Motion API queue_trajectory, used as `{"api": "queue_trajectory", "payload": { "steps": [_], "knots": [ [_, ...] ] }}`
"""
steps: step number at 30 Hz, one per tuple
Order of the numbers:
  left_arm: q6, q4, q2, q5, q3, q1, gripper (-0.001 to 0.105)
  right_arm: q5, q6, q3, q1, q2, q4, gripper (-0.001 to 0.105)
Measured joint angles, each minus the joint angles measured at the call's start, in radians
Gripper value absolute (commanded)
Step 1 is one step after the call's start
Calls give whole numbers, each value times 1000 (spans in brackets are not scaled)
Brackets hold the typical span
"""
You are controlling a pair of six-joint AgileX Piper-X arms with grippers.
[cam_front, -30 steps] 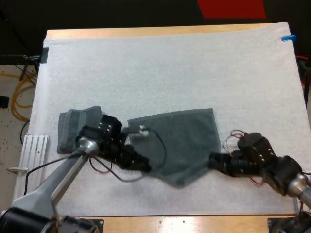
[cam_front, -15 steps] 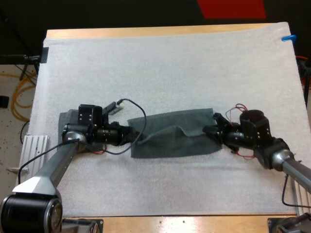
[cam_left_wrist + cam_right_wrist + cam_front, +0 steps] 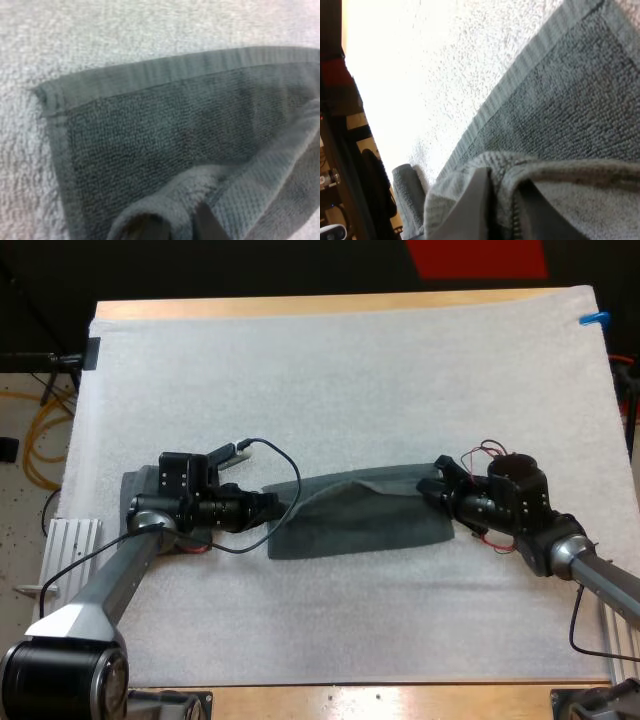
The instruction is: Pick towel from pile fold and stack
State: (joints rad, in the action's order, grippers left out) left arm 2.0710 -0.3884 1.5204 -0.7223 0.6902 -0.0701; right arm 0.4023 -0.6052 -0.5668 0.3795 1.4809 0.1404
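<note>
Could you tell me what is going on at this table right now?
Two robot arms are folding a dark grey-green towel on the white mat. The left hand pinches a layer at one end and the right hand pinches the other end. Both are low over the mat, so the towel lies as a doubled-over strip between them. Another folded dark grey-green towel lies beside the left arm.

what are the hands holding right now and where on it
Both hold the same towel: the left hand pinches the lifted edge at its left end, the right hand the edge at its right end.
</note>
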Motion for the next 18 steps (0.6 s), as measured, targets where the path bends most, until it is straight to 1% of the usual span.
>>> {"api": "queue_trajectory", "payload": {
  "steps": [4,6,8,9,11,12,13,14,15,16,18],
  "knots": [
    [-6,0,0,2,0,0,0,-4,-9,0,0,0,0,0],
    [-6,0,0,2,0,0,0,-4,-27,0,0,0,0,3],
    [-6,0,0,2,0,0,2,-3,-54,0,0,0,0,15],
    [-6,0,0,2,0,0,5,-2,-59,0,0,0,0,22],
    [-6,6,0,-1,0,0,15,-2,-80,0,0,0,6,45],
    [-7,12,0,-12,0,0,18,-2,-95,0,0,0,13,52],
    [-8,19,0,-21,0,0,24,-2,-109,0,0,0,25,65],
    [-8,25,0,-26,0,0,29,-2,-124,0,0,0,42,73],
    [-8,29,0,-26,2,0,31,0,-146,0,0,0,67,76],
    [-8,31,0,-27,6,0,34,5,-167,-1,0,0,91,77],
    [-16,32,0,-28,14,0,36,12,-187,-9,0,-3,127,75]
  ]
}}
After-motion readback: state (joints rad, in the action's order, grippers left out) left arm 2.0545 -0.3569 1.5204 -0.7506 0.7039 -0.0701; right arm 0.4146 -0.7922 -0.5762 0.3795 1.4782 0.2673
